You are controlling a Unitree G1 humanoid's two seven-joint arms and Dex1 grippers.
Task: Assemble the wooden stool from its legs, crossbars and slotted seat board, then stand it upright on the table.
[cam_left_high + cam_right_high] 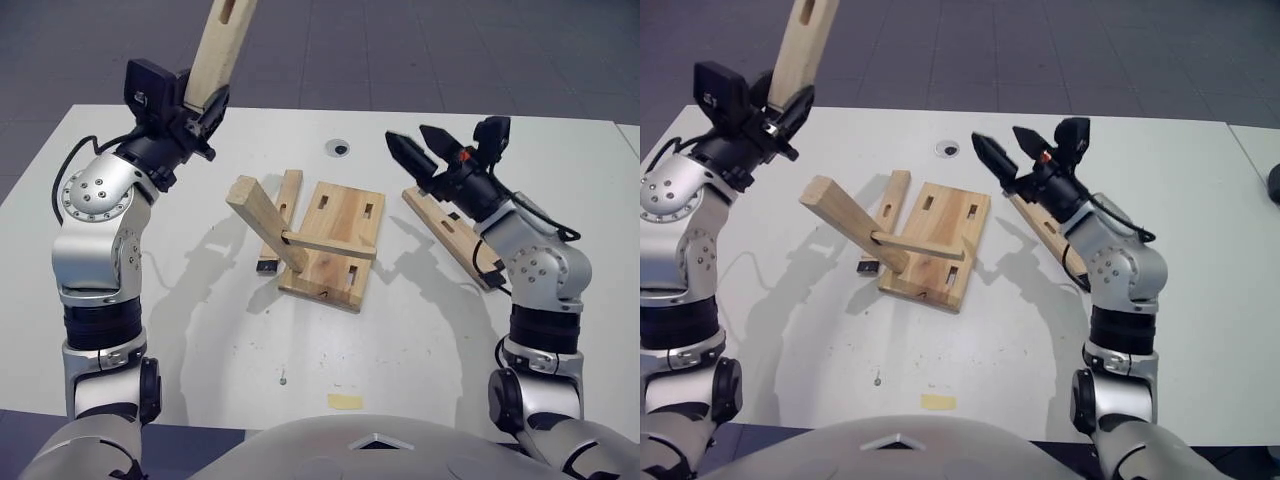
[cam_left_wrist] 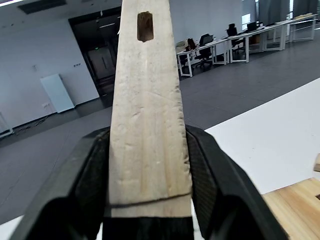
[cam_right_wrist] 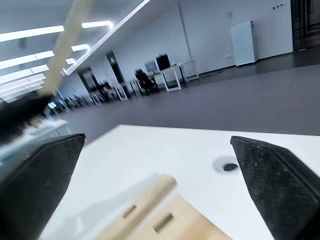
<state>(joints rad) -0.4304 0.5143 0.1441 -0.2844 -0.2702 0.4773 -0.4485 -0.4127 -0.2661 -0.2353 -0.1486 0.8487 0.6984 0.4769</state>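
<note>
A leg (image 1: 226,40) is held clamped in the raised left gripper (image 1: 201,100); the right gripper (image 1: 407,134) is spread wide above the worktop (image 1: 420,340).

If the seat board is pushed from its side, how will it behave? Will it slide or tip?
The seat board looks like a flat, stiff slab lying on the table, so it would probably slide, not tip. The tilted leg seems fitted in its slot and the crossbar fitted into the leg, so they would probably move with the board. It appears to be solid wood, so likely not fragile.
</note>
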